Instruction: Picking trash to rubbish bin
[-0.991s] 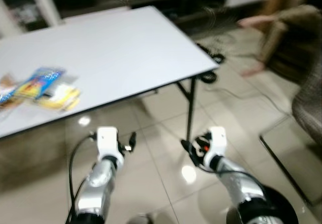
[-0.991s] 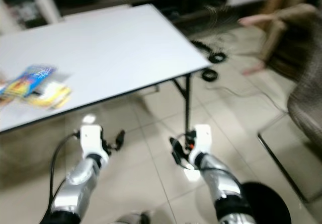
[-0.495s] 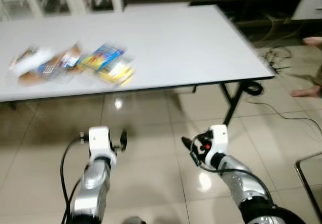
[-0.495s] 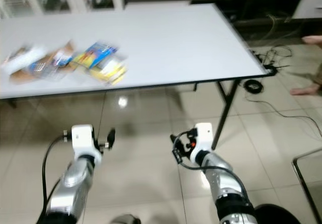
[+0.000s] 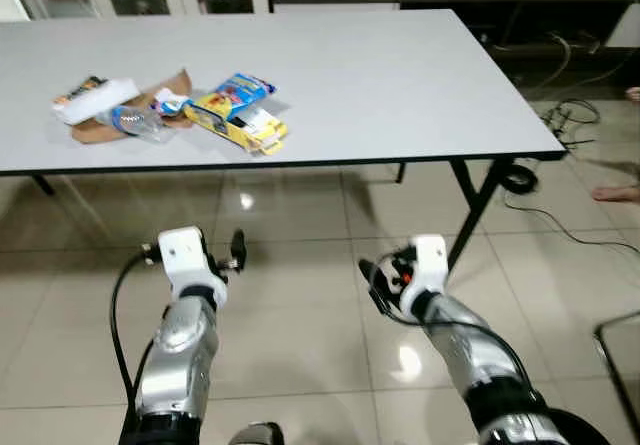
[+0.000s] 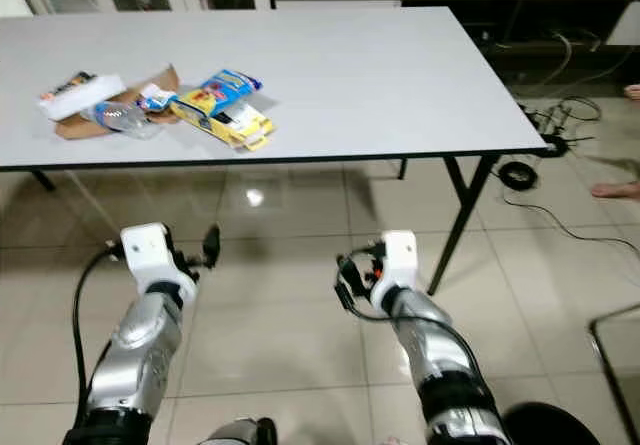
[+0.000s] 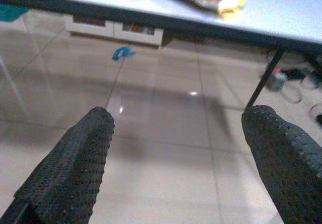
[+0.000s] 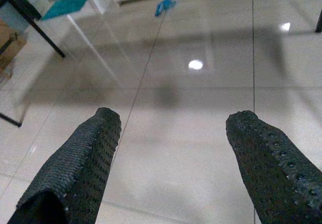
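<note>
Just trash [image 5: 232, 113] on table [image 5: 400, 75], fingers [image 7: 75, 168] apart

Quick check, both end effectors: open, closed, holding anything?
Left end effector: open, holding nothing, held at table height over the floor before the table.
Right end effector: open, holding nothing, also over the floor.

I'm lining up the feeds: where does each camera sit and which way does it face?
Eye views: on the head, looking down at the table, wrappers, both arms.
Left wrist view: along the open left gripper, under the table edge.
Right wrist view: along the open right gripper, at floor tiles.
Both wrist views share a blue scrap.
</note>
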Motion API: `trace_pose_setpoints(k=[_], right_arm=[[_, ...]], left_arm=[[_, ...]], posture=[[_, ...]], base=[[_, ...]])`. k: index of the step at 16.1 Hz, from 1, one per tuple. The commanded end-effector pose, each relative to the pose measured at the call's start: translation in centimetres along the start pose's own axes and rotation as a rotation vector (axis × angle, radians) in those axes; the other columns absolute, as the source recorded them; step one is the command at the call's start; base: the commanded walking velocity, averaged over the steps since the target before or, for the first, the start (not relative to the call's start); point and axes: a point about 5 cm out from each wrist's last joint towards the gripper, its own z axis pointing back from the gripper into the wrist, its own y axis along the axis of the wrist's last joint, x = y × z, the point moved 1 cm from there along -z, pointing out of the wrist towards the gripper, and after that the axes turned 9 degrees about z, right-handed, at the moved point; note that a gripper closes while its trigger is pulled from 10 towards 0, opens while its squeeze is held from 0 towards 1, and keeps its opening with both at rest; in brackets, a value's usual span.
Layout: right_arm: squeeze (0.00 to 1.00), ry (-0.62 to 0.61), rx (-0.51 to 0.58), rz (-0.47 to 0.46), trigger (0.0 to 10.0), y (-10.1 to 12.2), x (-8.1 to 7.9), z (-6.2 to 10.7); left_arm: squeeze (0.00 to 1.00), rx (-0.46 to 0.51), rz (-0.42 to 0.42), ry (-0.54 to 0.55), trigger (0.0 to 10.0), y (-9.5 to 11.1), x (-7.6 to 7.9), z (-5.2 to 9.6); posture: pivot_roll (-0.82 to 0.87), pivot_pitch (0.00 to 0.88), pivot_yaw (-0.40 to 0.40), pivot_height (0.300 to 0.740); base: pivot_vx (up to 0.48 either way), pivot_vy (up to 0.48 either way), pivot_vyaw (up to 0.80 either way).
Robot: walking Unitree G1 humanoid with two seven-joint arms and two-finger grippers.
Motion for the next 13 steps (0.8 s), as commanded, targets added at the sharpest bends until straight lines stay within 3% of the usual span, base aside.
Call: trace_pose_setpoints(k=[1, 7, 8, 11, 13], right_arm=[[0.0, -0.008, 0.052, 0.037, 10.0, 1.5, 0.1, -0.4], [0.0, -0.017, 0.123, 0.085, 10.0, 4.3, 0.0, -1.0], [0.0, 0.027, 0.13, 0.015, 10.0, 4.5, -0.4, -1.1], [0.0, -0.031, 0.122, 0.008, 10.0, 4.4, 0.3, -1.1], [0.0, -0.105, 0.135, 0.106, 10.0, 5.0, 1.4, -1.0]], left_arm=[[0.0, 0.021, 0.021, 0.008, 10.0, 0.9, 0.2, -0.1], [0.0, 0.095, 0.101, -0.001, 10.0, 2.3, 1.7, 0.1], [0.0, 0.113, 0.096, 0.011, 10.0, 2.7, 1.7, 0.3], [0.0, 0.172, 0.021, -0.018, 10.0, 3.9, 1.7, 0.8], [0.0, 0.165, -0.015, -0.031, 10.0, 4.2, 1.3, 1.3]], posture=[[-0.04, 0.081, 0.001, 0.74], [-0.06, 0.064, -0.055, 0.74], [-0.06, 0.066, -0.051, 0.74], [-0.05, 0.076, -0.039, 0.74], [-0.05, 0.081, -0.032, 0.74]], base=[[0.0, 0.0, 0.0], [0.0, 0.0, 0.0], [0.0, 0.0, 0.0], [0.0, 0.0, 0.0], [0.0, 0.0, 0.0]])
